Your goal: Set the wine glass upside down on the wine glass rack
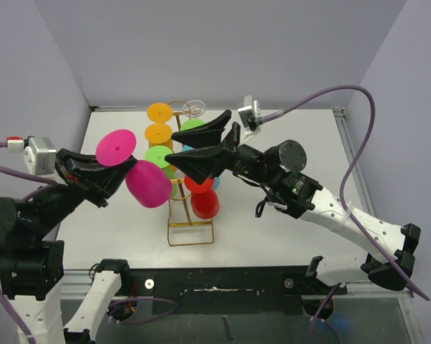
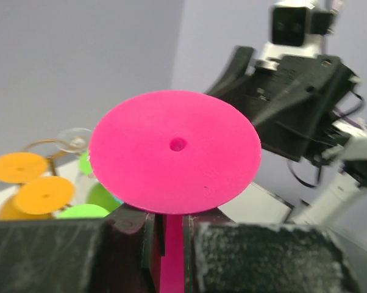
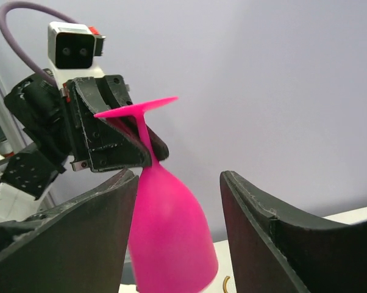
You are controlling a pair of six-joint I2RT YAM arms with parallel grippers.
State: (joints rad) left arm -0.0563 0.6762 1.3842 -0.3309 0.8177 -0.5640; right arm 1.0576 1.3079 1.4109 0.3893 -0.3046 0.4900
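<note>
My left gripper (image 1: pixel 122 172) is shut on the stem of a pink wine glass (image 1: pixel 148 184), held upside down and tilted, with its round foot (image 1: pixel 116 147) uppermost, just left of the gold wire rack (image 1: pixel 190 233). In the left wrist view the foot (image 2: pixel 174 151) fills the middle and the stem (image 2: pixel 171 250) sits between the fingers. My right gripper (image 1: pixel 171 145) is open over the rack's top, pointing left toward the glass. In the right wrist view the pink bowl (image 3: pixel 168 238) hangs between and beyond my open fingers (image 3: pixel 80 244), apart from them.
The rack holds several upside-down glasses: orange (image 1: pixel 159 113), green (image 1: pixel 158 156), red (image 1: pixel 205 203) and a clear one (image 1: pixel 194 109) at the far end. Grey walls close the back and both sides. The right arm (image 2: pixel 293 104) looms close in the left wrist view.
</note>
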